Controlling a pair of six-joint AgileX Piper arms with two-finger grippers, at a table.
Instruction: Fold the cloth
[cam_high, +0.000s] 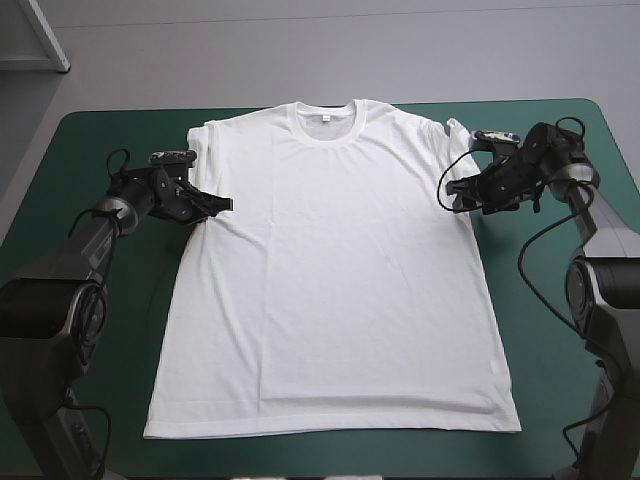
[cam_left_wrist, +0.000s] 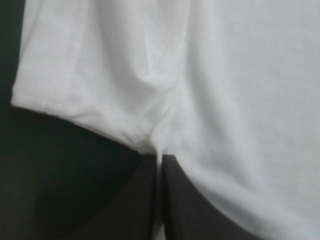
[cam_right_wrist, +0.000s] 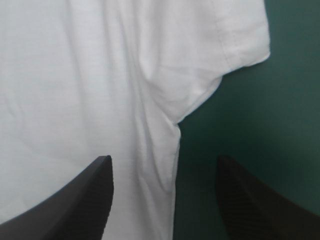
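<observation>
The white T-shirt (cam_high: 330, 270) lies spread flat on the teal-green cover, collar toward the far edge. My left gripper (cam_high: 222, 205) sits at the shirt's left armpit, below the left sleeve (cam_left_wrist: 90, 75). Its black fingers (cam_left_wrist: 137, 200) meet in one arch with the cloth's edge pinched between them. My right gripper (cam_high: 458, 195) hovers at the right armpit. In the right wrist view its fingers (cam_right_wrist: 90, 195) stand wide apart, straddling the shirt's side edge (cam_right_wrist: 175, 150) just under the right sleeve (cam_right_wrist: 235, 40), with nothing gripped.
Bare teal-green cover (cam_high: 90, 150) runs along both sides of the shirt and by the near edge. A grey floor lies beyond the table's far edge.
</observation>
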